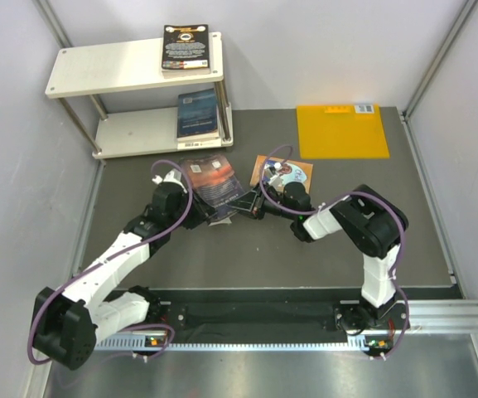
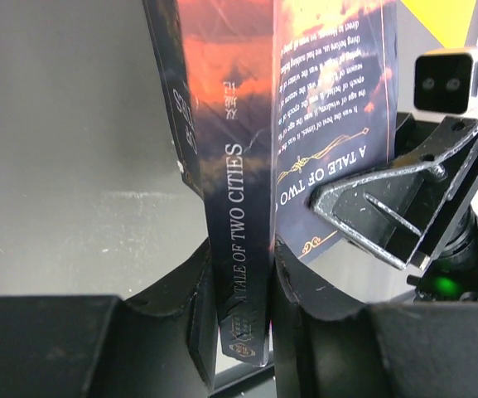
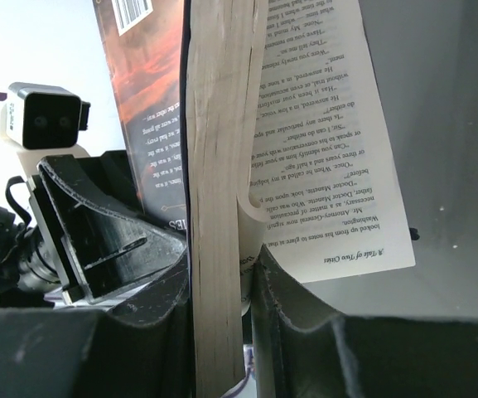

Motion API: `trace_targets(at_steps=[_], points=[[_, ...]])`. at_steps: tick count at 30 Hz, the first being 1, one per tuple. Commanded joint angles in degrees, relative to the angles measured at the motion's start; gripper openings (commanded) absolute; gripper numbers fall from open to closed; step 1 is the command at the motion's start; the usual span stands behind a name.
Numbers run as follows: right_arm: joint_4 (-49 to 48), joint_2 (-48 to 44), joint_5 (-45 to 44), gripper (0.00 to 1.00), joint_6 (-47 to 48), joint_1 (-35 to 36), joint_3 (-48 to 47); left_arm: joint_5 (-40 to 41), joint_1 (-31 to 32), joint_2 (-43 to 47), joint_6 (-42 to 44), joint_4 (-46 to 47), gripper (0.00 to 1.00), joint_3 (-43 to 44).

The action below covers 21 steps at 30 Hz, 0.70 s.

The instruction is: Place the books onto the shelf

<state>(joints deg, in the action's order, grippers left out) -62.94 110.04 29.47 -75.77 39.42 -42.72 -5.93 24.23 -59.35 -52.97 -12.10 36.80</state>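
From above, the left pincer [image 1: 199, 211] and the right pincer [image 1: 253, 206] point at each other. Both are closed on the A Tale of Two Cities paperback [image 1: 215, 184], which sits between them. Beyond both stands the shelf [image 1: 106, 70]. A black book with gold ornament [image 1: 186, 48] lies on its top board and a dark blue book [image 1: 198, 114] on the lower one. An orange-brown book [image 1: 292, 172] lies flat just beyond the right pincer, and an orange-yellow sheet [image 1: 342, 131] lies farther off.

In the left wrist view, the fingers [image 2: 181, 307] clamp the paperback's spine and the book rises straight out of the jaws. The right pincer is close on the right, by the back cover.

In the right wrist view, the fingers [image 3: 296, 315] grip the page block by its fore-edge. One loose page [image 3: 330, 166] curls away to the right, and the left pincer is close on the left.
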Motion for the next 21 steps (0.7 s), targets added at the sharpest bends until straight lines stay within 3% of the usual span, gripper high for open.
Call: trace_targets(at_steps=[1,9,12,13,15,16,19,21], points=[[-13.5,1.0,16.5,0.01,-2.2,6.7,-0.1,14.0,-2.1,0.7,2.2,15.4,0.00,4.5],[-12.6,1.8,16.8,0.02,-1.6,7.5,-0.5,11.8,-2.1,-0.9,4.6,15.0,0.00,7.8],[-9.8,1.1,16.2,0.17,0.6,7.5,-0.5,10.6,-2.2,-0.2,5.6,14.6,0.00,7.9],[-9.1,0.8,16.1,0.29,1.0,7.5,-0.3,10.4,-2.1,0.2,5.9,14.4,0.00,7.9],[-8.3,0.3,15.5,0.40,2.0,7.3,-0.2,10.1,-2.1,1.6,6.8,13.2,0.00,8.5],[-7.4,0.0,15.2,0.51,2.4,7.2,0.2,10.1,-2.1,2.1,7.1,12.8,0.00,8.7],[-5.0,-1.1,13.7,0.73,3.9,6.4,1.1,10.3,-2.1,4.3,8.8,9.4,0.00,10.6],[-3.6,-1.8,13.3,0.80,5.4,5.8,1.4,10.7,-2.1,5.9,10.6,7.6,0.00,12.4]])
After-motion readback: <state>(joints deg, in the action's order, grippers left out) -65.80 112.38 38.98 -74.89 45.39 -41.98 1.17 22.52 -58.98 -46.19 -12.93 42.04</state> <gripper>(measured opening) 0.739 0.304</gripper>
